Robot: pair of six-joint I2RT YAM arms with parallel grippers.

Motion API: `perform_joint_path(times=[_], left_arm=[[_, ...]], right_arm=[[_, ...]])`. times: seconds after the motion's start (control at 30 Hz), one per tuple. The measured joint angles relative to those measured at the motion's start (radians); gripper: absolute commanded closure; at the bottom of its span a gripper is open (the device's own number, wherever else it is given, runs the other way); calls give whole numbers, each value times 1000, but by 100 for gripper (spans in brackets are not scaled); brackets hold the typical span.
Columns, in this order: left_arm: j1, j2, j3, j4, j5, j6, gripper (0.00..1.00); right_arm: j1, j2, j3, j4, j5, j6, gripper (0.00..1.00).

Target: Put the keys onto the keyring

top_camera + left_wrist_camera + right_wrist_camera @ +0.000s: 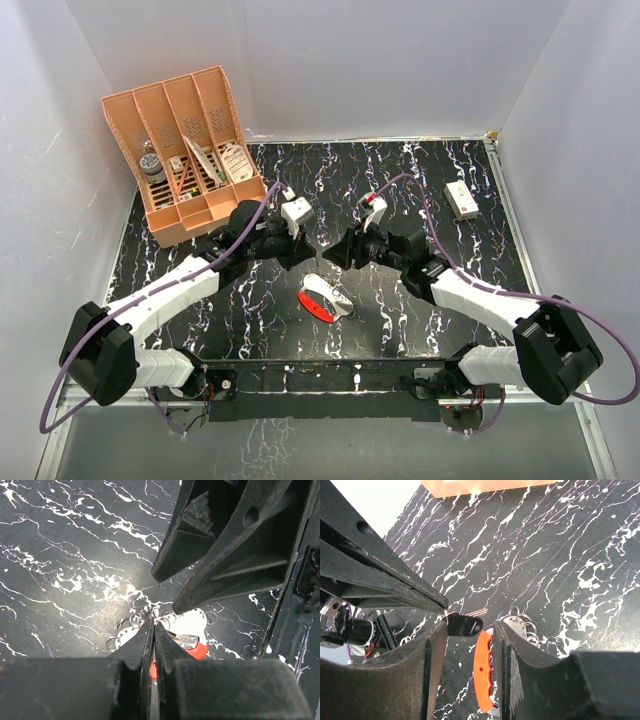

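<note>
The keyring lies flat on the black marbled table between the arms: a white oval loop with a red crescent and several small wire rings. It also shows in the left wrist view. My left gripper is shut on a small dark key and holds it above the keyring. The key's head sticks out from the left fingertips. My right gripper is open, tip to tip with the left. The key sits between its fingers, not touching them.
An orange slotted organizer with small items stands at the back left. A small white box with a red mark lies at the back right. White walls close in the table on three sides.
</note>
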Motion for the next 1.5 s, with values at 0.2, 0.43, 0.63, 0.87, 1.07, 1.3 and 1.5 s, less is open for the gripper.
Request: perform_joint_path(times=[0.2,0.43,0.63,0.87,1.07,1.3,1.5], left_arm=[[0,-49,-79,81,17,3,100],[0,-124,-187,259,66,-58,100],[0,-130,-247,451,146,-145,100],[0,-130,-300,624,238,-211,100],[0,-129,-312,705,279,-221,100],[0,-129,-312,737,293,-232,100],[0,-132,-314,734,237,-232,100]], right_arm=[[-18,-44,-28,-13,63,21,57],[-47,-100,-47,-56,157,33,56],[-60,-107,-49,-68,182,38,56],[-70,-129,-70,-70,185,40,55],[-80,-147,-82,-71,185,40,55],[-85,-168,-95,-72,184,40,55],[-87,-172,-100,-77,184,40,55]])
